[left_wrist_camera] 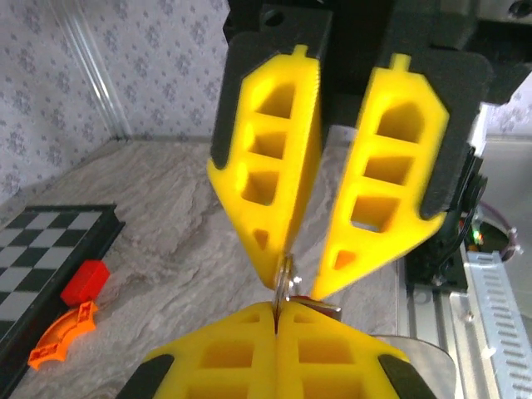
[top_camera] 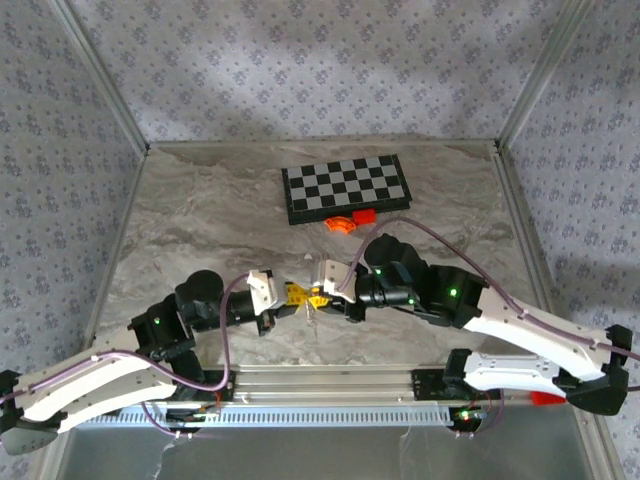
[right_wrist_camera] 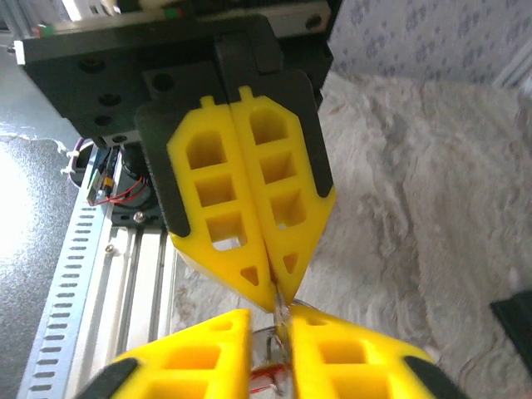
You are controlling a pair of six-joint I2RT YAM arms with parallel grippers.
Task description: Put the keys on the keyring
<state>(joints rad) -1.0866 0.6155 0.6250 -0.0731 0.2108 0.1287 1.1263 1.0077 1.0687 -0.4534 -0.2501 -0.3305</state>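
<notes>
**Two grippers tip to tip over the near middle of the table**

Both arms are reaching inward from their bases, and their yellow fingers are facing each other high above the marbled table, close to the near rail.

The left gripper is clenching tight, its two fingers pressed flat together. A thin sliver of silvery metal is sticking out from between the tips. From the right wrist camera this looks like the edge of the keyring, its pale curve showing just under those closed tips.

The right gripper is pointing straight at the left one, tips almost touching it. Its fingers are standing slightly apart, with a narrow gap between them. Something red is sitting down in that gap, seemingly the head of the key, right beside the ring. I cannot tell whether the fingers are actually gripping it or only resting around it. The blade is too hidden to make out.

So key and keyring are both lying right at the spot where the two grippers face each other, touching or very nearly so.

Well apart from all this, toward the far side, a chessboard is lying flat. An orange curved piece and a red block are sitting against its near edge.
</notes>
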